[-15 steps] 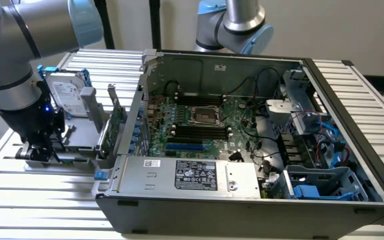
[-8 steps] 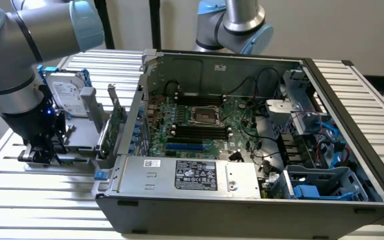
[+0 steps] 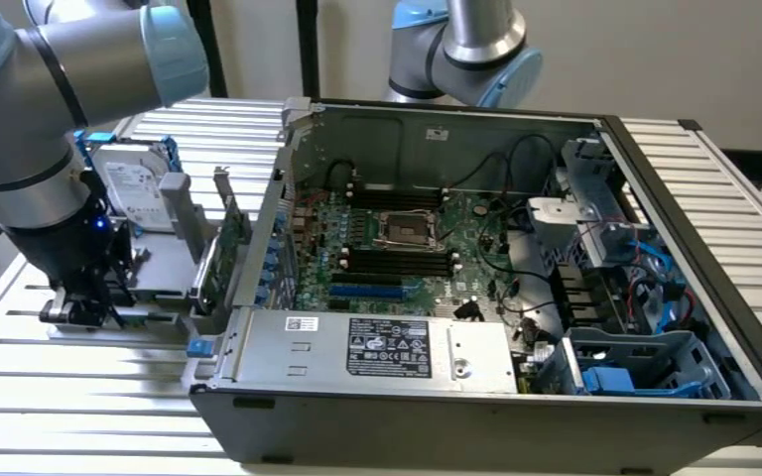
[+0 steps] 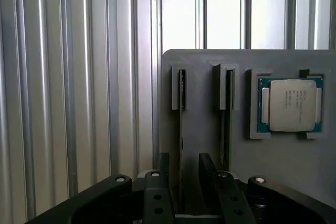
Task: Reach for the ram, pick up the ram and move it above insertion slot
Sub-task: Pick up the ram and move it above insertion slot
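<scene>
Ram (image 4: 181, 95) upright in grey holder (image 4: 202, 129), jaws apart astride it, second stick (image 4: 228, 92) and processor (image 4: 292, 105) beside.

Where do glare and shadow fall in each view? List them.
Wrist view: the table slats glare white behind the grey holder, the processor lid shines, the fingers stand dark either side of the ram. Exterior view: even light, the motherboard shaded inside the computer case.
</scene>
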Motion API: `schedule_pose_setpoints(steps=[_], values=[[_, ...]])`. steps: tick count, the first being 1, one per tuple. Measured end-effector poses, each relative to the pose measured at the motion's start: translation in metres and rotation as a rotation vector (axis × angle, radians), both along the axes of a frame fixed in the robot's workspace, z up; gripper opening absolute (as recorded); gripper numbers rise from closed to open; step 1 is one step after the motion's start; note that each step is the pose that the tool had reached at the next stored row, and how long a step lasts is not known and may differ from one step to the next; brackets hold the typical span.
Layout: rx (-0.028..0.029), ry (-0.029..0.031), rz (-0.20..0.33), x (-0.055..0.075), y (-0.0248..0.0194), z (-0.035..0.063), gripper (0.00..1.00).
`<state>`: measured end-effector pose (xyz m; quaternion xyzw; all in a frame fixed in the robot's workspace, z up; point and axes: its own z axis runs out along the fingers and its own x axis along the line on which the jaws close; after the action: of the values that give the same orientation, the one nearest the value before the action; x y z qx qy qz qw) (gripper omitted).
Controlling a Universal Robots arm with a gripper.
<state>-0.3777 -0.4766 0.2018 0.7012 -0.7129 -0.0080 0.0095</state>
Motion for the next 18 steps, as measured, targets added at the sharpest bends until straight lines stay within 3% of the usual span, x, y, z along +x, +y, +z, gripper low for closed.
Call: schedule_pose_setpoints(steps=[18], values=[[0.0, 0.0001, 0.005, 0.003, 0.0, -0.0055, 0.36]])
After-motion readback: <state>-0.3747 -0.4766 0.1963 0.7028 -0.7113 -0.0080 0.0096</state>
